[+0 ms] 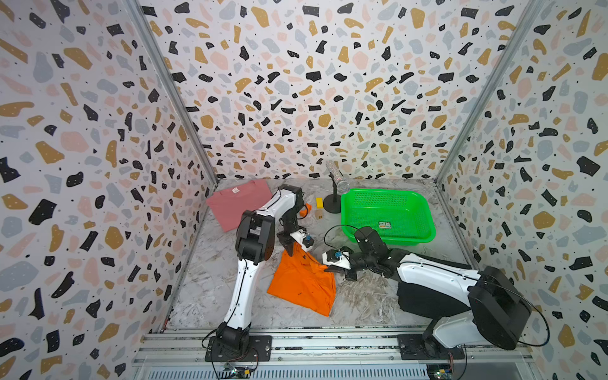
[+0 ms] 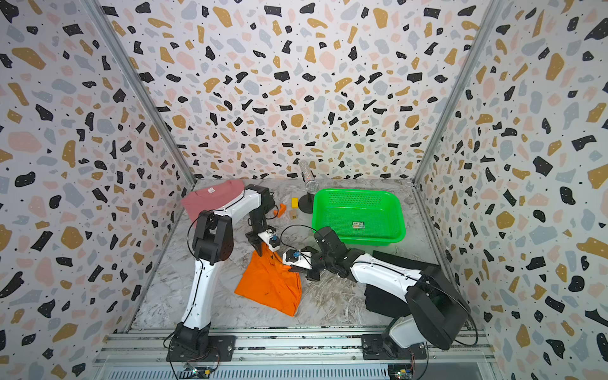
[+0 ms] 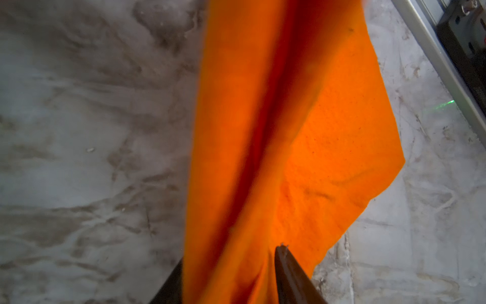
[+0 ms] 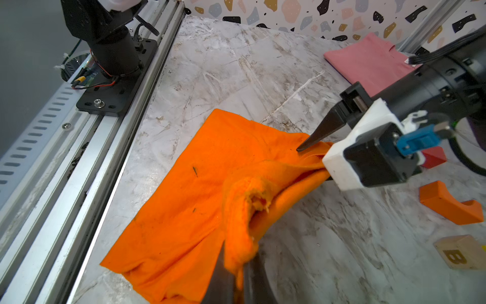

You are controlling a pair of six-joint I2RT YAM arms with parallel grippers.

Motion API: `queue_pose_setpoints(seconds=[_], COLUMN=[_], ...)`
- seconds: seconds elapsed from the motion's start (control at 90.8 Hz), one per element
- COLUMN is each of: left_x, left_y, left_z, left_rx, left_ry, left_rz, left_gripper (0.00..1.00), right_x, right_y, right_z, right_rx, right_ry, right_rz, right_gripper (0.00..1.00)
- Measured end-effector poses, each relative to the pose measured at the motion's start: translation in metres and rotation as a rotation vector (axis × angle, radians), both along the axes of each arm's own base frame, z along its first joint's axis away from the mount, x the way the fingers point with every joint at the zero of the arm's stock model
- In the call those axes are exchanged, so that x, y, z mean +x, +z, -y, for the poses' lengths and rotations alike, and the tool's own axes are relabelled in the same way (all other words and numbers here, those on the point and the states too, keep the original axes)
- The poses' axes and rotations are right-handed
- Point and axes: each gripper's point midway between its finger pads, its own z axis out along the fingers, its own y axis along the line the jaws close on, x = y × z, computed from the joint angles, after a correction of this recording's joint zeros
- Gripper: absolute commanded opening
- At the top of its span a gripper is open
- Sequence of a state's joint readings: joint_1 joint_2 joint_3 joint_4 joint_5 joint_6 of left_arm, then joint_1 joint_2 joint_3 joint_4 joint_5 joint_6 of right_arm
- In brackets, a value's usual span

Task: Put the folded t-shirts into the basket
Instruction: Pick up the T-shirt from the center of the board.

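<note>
The orange t-shirt [image 1: 302, 283] lies rumpled mid-table, its far edge lifted. My left gripper [image 1: 293, 250] is shut on that edge; in the left wrist view the cloth [image 3: 263, 131] hangs bunched between the fingers of this gripper [image 3: 228, 263]. My right gripper [image 4: 238, 273] is shut on a nearby fold of the same shirt [image 4: 184, 197]. The pink t-shirt [image 1: 233, 202] lies flat at the back left. Part of the black t-shirt [image 1: 424, 296] is hidden under my right arm. The green basket [image 1: 406, 240] stands empty at the back right.
A microphone on a round stand [image 1: 335, 194] stands just left of the basket. A yellow block [image 1: 319, 201], an orange arch block [image 4: 447, 202], a red block [image 4: 434, 158] and a wooden letter block [image 4: 460, 252] lie behind the orange shirt. Aluminium rails [image 1: 296, 339] run along the front.
</note>
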State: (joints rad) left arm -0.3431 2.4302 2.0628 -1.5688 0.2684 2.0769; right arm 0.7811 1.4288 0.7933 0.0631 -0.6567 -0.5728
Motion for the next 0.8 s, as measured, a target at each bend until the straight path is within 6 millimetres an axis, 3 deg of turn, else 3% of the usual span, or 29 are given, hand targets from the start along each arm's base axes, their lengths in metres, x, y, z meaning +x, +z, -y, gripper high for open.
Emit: queue_pose_setpoints(seconds=[0.154, 0.374, 0.518, 0.672, 0.804], left_x=[0.002, 0.005, 0.012, 0.014, 0.009], left_y=[-0.001, 0.003, 0.014, 0.045, 0.091], left_z=[-0.004, -0.004, 0.000, 0.003, 0.008], left_rx=[0.017, 0.012, -0.007, -0.052, -0.110], left_ry=[-0.009, 0.006, 0.036, 0.081, 0.144], left_rz=[0.011, 0.016, 0.041, 0.107, 0.180], left_gripper=[0.21, 0.00, 0.00, 0.00, 0.00], right_x=[0.002, 0.012, 0.026, 0.040, 0.049], right_y=[0.000, 0.013, 0.021, 0.040, 0.069], right_z=[0.000, 0.002, 0.012, 0.026, 0.047], right_rx=[-0.002, 0.036, 0.060, 0.069, 0.103], right_ry=[-0.027, -0.129, -0.248, -0.369, -0.461], right_rz=[-0.025, -0.095, -0.223, -0.348, -0.400], right_gripper=[0.00, 0.00, 0.00, 0.00, 0.00])
